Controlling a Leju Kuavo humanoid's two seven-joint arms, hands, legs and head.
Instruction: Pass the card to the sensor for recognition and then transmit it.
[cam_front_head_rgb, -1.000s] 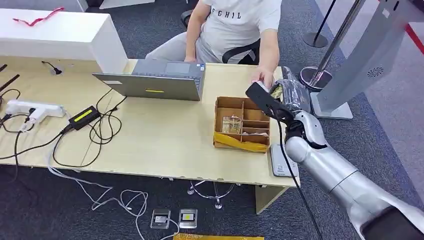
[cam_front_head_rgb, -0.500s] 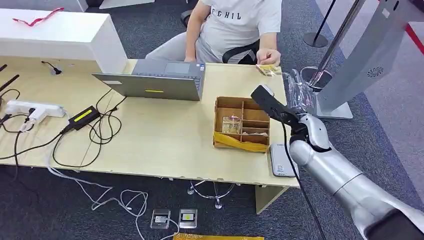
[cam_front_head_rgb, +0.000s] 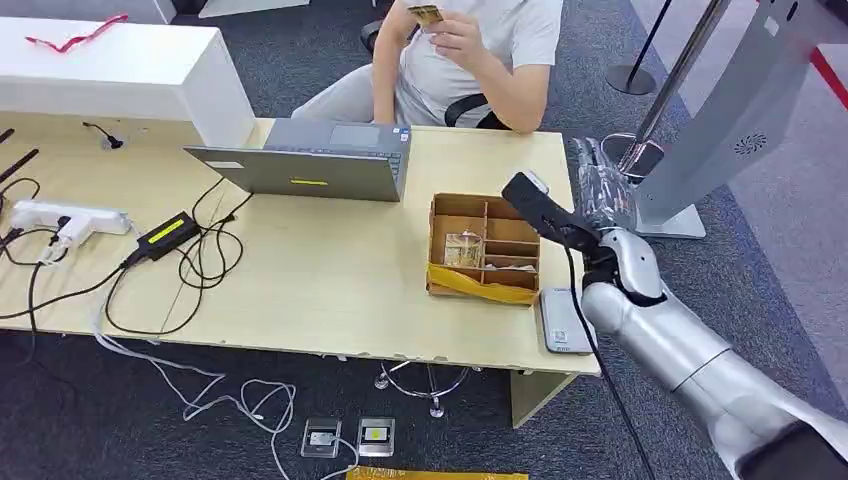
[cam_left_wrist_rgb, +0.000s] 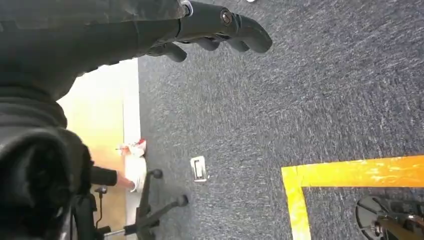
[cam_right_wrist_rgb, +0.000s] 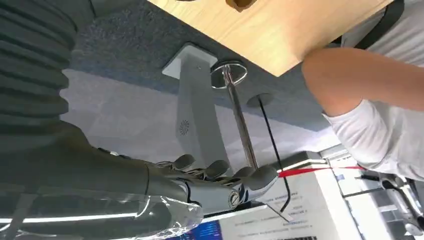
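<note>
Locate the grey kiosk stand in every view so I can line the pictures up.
Head view: the grey kiosk stand leans up at the right edge, beyond the table.
Right wrist view: it crosses the middle, between the table corner and the right hand.
Left wrist view: carpet and yellow floor tape instead.
Shared landmark: the chrome post base by the stand's foot, also.

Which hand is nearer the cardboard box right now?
Right. The right hand hovers just beyond the cardboard box's far right corner; the left hand hangs over the carpet beside the desk.
</note>
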